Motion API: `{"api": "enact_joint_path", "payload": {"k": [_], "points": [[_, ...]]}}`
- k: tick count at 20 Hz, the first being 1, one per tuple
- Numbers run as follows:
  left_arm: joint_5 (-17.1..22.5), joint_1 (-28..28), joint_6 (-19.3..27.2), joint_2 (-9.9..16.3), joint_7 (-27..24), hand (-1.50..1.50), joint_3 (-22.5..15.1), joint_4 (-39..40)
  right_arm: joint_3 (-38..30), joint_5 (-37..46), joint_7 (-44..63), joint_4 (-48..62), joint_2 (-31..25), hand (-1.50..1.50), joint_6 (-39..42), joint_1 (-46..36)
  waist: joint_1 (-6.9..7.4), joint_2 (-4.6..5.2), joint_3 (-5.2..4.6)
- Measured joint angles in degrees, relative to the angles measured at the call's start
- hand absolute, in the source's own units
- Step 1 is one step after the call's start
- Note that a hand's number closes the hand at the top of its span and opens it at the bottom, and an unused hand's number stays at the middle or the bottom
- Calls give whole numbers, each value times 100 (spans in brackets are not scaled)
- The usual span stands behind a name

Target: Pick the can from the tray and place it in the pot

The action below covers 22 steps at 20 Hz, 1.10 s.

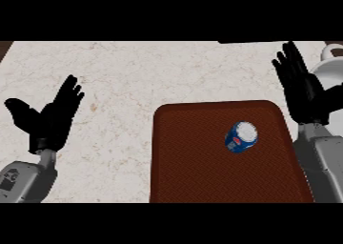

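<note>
On the brown tray [202,162], near its far right corner, the blue can [241,137] waits to be picked up.

Nothing holds the can yet. Over the tray's right edge, the right hand [301,86] has flat fingers and grasps nothing; it looks best placed to grab. At the counter's [132,71] far right corner sits the white pot [336,71], close by for the drop. Near the left edge, the left hand [47,119] rests, fingers straight.

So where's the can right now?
In the head view the blue can stands on the brown tray, toward its upper right part, just left of the right hand and below-left of the white pot.
</note>
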Motion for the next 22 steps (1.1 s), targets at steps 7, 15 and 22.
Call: {"api": "enact_joint_path", "payload": {"k": [7, 15, 22], "points": [[-181, -438, -47, -18, -347, 0, -7, -246, 662, -710, -243, -298, -118, 150, 2185, -991, 683, -72, -62], [-222, -682, -64, -107, -707, 0, 80, -436, 849, -440, -2137, -78, -1279, -150, 4879, -1492, 763, 113, -50], [-254, -647, -63, -155, -892, 0, 130, -437, 865, 259, -2950, -219, -2163, -150, 5362, -1711, 704, 112, -51]]}}
